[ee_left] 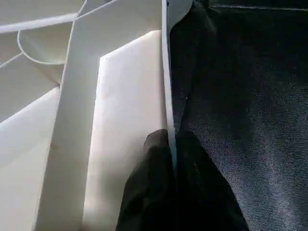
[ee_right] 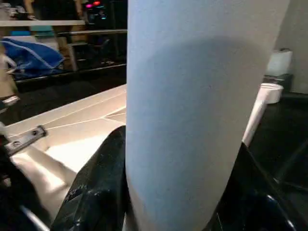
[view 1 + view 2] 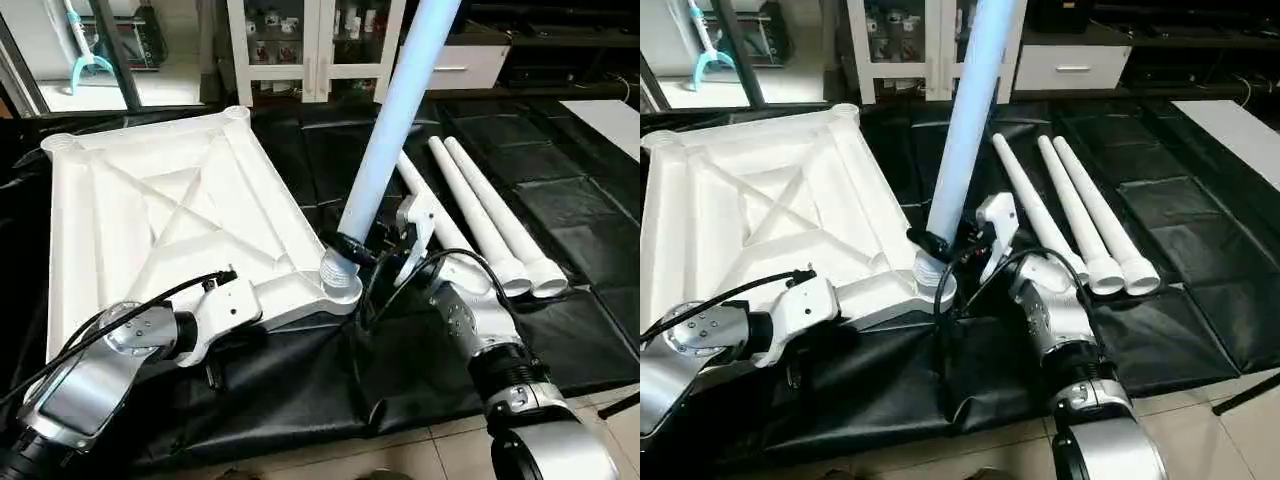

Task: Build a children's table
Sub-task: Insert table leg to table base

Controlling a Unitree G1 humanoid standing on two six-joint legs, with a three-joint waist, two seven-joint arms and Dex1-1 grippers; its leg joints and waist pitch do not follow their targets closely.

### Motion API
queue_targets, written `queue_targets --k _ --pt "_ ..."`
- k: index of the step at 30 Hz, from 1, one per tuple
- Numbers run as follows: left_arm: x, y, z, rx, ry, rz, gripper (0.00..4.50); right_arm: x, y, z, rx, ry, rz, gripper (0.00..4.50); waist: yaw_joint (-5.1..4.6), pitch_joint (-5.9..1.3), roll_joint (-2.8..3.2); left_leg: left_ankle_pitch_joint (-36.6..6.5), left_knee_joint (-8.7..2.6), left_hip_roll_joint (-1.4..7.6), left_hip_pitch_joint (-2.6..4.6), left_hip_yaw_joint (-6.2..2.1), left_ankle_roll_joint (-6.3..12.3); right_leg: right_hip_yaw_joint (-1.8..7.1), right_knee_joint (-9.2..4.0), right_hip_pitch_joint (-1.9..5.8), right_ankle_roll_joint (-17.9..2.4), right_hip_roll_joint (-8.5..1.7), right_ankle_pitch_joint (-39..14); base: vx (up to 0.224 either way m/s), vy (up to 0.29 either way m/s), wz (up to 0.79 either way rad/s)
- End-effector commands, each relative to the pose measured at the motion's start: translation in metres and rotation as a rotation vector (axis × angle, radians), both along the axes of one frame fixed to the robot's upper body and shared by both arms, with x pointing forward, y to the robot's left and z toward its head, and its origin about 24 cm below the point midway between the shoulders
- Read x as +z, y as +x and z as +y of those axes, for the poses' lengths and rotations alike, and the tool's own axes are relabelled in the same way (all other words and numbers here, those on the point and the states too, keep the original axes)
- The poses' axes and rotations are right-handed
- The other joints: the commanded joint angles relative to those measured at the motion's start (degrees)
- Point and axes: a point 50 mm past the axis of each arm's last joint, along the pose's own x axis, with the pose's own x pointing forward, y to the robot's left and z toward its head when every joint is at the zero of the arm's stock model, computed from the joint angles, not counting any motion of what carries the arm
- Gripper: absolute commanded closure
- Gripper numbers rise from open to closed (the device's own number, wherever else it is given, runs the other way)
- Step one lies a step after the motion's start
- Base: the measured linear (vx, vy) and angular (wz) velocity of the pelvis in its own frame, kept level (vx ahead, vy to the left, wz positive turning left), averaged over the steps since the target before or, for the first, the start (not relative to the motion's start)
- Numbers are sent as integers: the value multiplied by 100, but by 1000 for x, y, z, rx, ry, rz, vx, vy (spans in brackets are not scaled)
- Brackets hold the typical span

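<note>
forearms: silver metal cylinders, ribbed black collars, lower left and lower right of frame | wrists: white plastic housings | cables: thin black, looping over each wrist | left gripper (image 1: 168,192): two black fingers | right gripper (image 2: 168,202): glossy black fingers

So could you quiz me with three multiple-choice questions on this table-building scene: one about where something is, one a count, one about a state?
1. Where is the right gripper?
A. Around the upright leg just above the corner socket
B. On the lying legs
C. Resting on the floor

2. How many legs lie on the black mat?
A. One
B. Three
C. Five

3. What is the left gripper doing?
A. Hanging open
B. Holding a leg
C. Pinching the tabletop rim

Answers: 1 A, its black fingers flank the leg's base; 2 B, three lie side by side; 3 C, the wrist view shows the fingers closed on the thin edge.
</note>
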Motion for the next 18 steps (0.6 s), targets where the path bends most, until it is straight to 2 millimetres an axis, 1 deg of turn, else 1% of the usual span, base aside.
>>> queue_targets --k 1,3,4,5,6,8,9,12,13,14,15,16,18 --pt "2 1 -9 -16 -44 -31 450 -4 0 -4 -1 -2 9 262 -21 -273 25 -1147 -581 382 112 -122 226 315 -469 189 -1508 -473 -1085 0 0 0" --pt "2 1 -10 -16 -52 -28 450 -6 0 -4 -1 -8 13 262 -14 -268 32 -1114 -586 383 117 -119 240 314 -474 184 -1501 -474 -1083 0 0 0" --pt "1 0 -10 -16 -56 -27 450 -7 -1 -4 0 -13 16 262 -13 -267 24 -1078 -586 382 114 -116 257 313 -475 186 -1501 -475 -1058 0 0 0" --pt "1 0 -11 -17 -66 -25 450 -8 -1 -4 3 -20 12 262 -17 -248 -4 -1077 -592 381 108 -113 281 315 -486 182 -1492 -476 -1107 0 0 0" --pt "1 0 -12 -18 -89 -20 450 -9 -1 -4 6 -29 7 262 -18 -243 -17 -1093 -592 382 105 -111 288 315 -490 180 -1487 -482 -1167 0 0 0" --pt "0 -1 -13 -15 -117 -13 450 -10 -1 -5 6 -40 1 262 -18 -227 -5 -1219 -604 388 119 -114 268 317 -521 163 -1423 -486 -1438 0 0 0" --pt "1 -1 -15 -19 -147 -17 450 -11 -1 -5 6 -52 0 262 -18 -226 -23 -1211 -606 384 126 -108 278 319 -528 158 -1399 -484 -1473 0 0 0" --pt "0 -1 -16 -23 -169 -24 450 -13 -1 -6 8 -59 1 262 -15 -220 -35 -1140 -618 386 141 -86 319 324 -546 143 -1382 -475 -1436 0 0 0" --pt "-2 0 -15 -21 -167 -24 450 -13 -1 -6 8 -59 1 262 -19 -207 -42 -1132 -621 389 136 -82 347 326 -548 138 -1379 -474 -1424 0 0 0" --pt "-2 0 -14 -18 -166 -24 450 -13 -1 -6 7 -58 0 262 -17 -209 -41 -1122 -629 391 126 -85 362 322 -542 149 -1357 -478 -1440 0 0 0" --pt "-3 0 -14 -15 -166 -25 450 -13 -1 -6 5 -58 -1 262 -18 -209 -41 -1116 -632 394 129 -84 368 321 -542 144 -1345 -478 -1448 0 0 0" --pt "-2 0 -13 -4 -178 -34 420 -13 -1 -6 4 -54 -5 262 -18 -200 -29 -1133 -641 399 129 -77 369 322 -549 139 -1331 -480 -1478 0 0 0" --pt "1 2 -14 0 -189 -56 420 -12 -1 -6 1 -50 -9 262 -19 -196 -33 -1187 -642 399 129 -69 352 324 -561 134 -1317 -484 -1560 0 0 0"
